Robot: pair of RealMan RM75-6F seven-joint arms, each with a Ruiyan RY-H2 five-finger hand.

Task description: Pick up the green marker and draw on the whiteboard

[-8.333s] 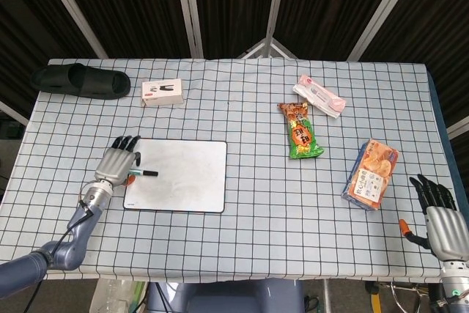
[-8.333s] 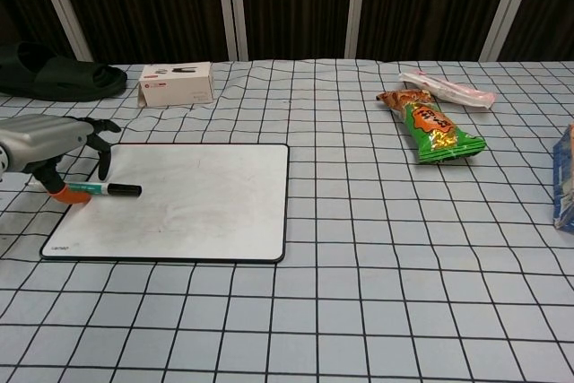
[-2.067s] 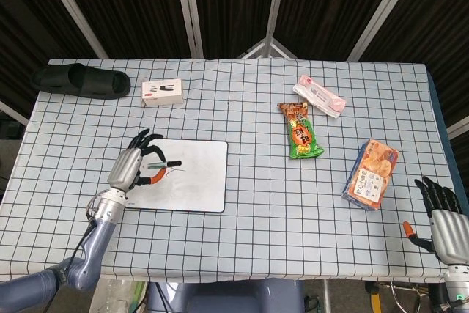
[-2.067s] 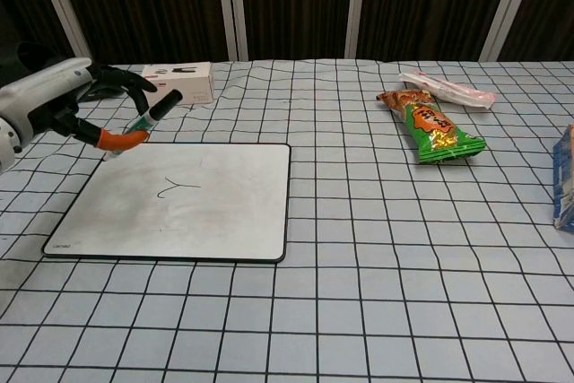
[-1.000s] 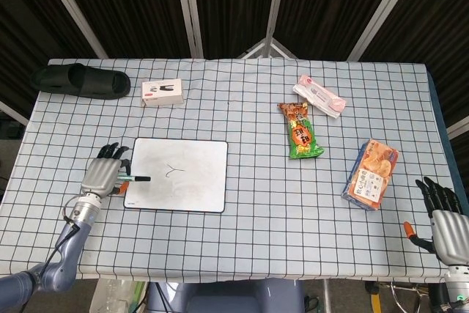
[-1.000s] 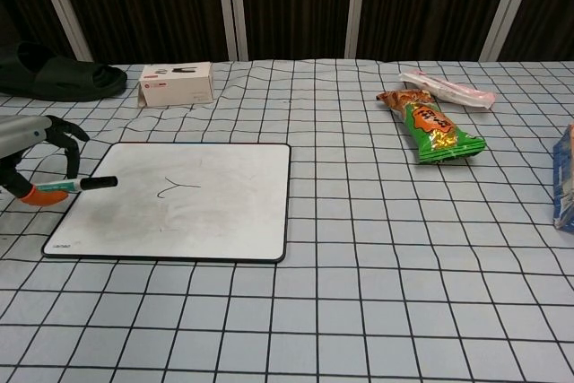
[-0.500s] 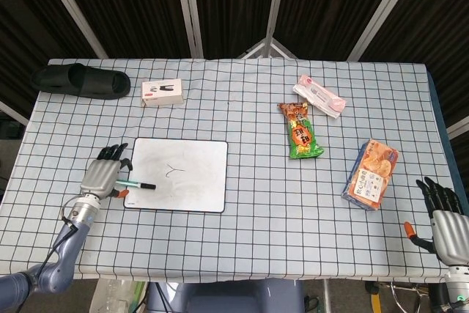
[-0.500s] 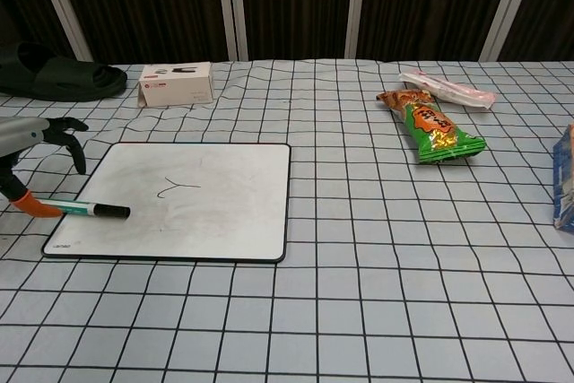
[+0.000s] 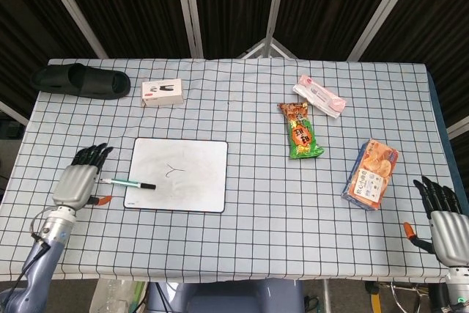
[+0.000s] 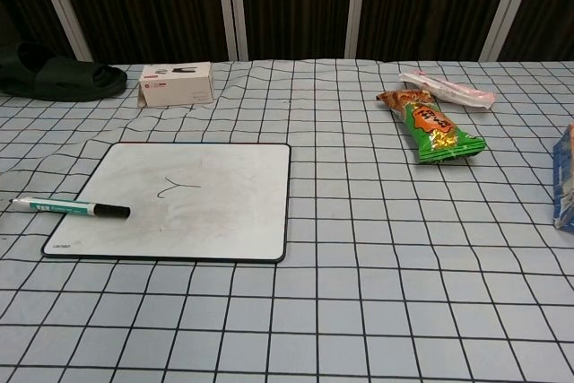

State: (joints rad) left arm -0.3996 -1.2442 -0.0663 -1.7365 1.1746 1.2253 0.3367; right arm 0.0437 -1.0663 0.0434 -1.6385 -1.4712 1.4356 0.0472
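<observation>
The worktop [image 9: 242, 240] is a wide surface under a checked cloth, and most of its near and middle part is bare, so there is much open room around the place of drawing. The whiteboard [image 9: 190, 188] lies flat toward the left side, square to the grid, and it carries a small mark like a "Y" [image 9: 173, 171] near its middle; I judge from this that the drawing is made. The left hand [image 9: 75, 184] is moving above the cloth at the left of the board, near the left edge of the worktop, with its fingers spread and nothing in them; it is just beside the marker's tail but apart from it. The right hand [image 9: 442, 218] waits at the near right corner, also with fingers apart and holding nothing, well apart from all the things. The green marker [image 9: 127, 182] lies flat across the left edge of the board, its dark tip on the white surface and its tail out on the cloth, probably laid there so that it stays within reach. The snack packets [image 9: 300, 130], the small box [image 9: 162, 92] and the slipper [image 9: 80, 81] stand far from the board, toward the back and right edges.
</observation>
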